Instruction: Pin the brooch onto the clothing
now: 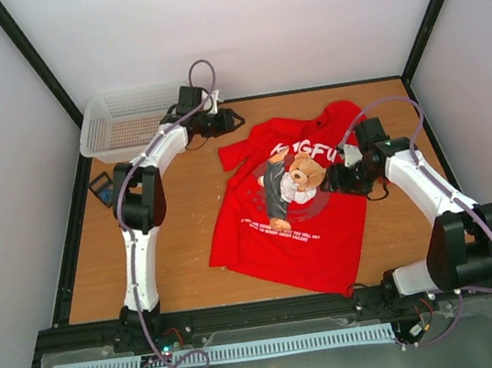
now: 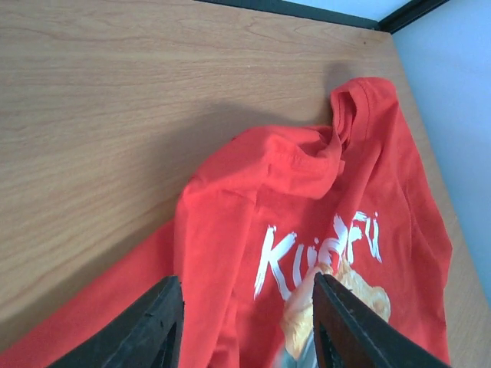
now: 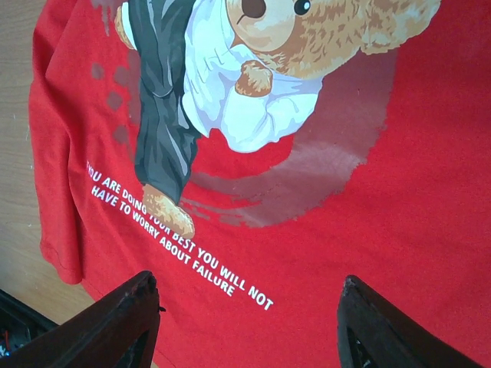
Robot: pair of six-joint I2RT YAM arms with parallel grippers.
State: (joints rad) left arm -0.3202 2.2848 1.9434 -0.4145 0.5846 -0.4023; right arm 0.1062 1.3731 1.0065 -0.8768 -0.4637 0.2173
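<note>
**A:** Where is the bright red short-sleeved cotton T-shirt [image 1: 299,231]?

**B:** It lies flat on the brown wooden desk [image 1: 180,240], from the middle towards the right edge. Its collar points at the far edge and its hem is near the near edge. The printed brown teddy bear [image 1: 299,176] faces up, with white "KUNGFU" lettering [image 2: 322,245] above it and small white lines of text [image 3: 176,238] below.

**A:** And the tiny round dark-blue brooch?

**B:** I cannot pick it out in any view. A small dark object [image 1: 101,189] lies by the left edge, too small to identify.

**A:** How are the left jaws set?

**B:** They are spread, with nothing between the black fingers [image 2: 153,330]. They hang near the far edge, just beside the white plastic mesh basket [image 1: 96,141] in the far left corner, and point at the shirt's rumpled sleeve and collar.

**A:** The right jaws?

**B:** They are spread wide as well, and their dark fingers [image 3: 123,322] hold nothing. They hover over the shirt beside the bear, above the small text. They do not touch the cloth.
</note>
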